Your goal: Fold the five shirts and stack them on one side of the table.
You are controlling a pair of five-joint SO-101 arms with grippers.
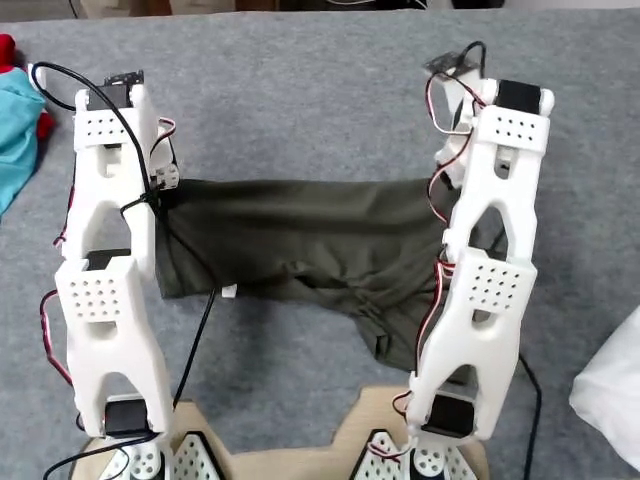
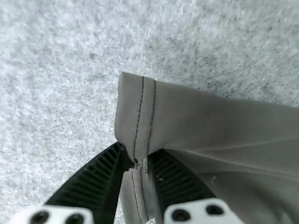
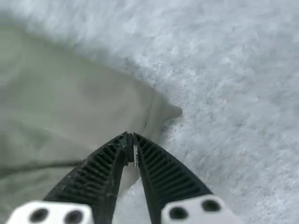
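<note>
Grey table (image 1: 300,90) | olive shirt (image 1: 300,235), long axis left-right | jaws pinch both ends

The olive-green cloth shirt (image 1: 300,235) looks soft and matt; the grey felt table cover (image 1: 300,90) is fuzzy and rough.

I log the shirt (image 1: 300,235) as plain dark olive, its hem stitching (image 2: 140,112) two dark rows. Table cover (image 1: 300,90) is mottled grey. Left arm (image 1: 105,230) and right arm (image 1: 495,250) are white with dotted hole panels. Left gripper (image 2: 138,161) and right gripper (image 3: 131,140) are black and ribbed. At the edges I see a turquoise cloth (image 1: 15,120), a red item (image 1: 8,48) and a white bundle (image 1: 612,385).
</note>
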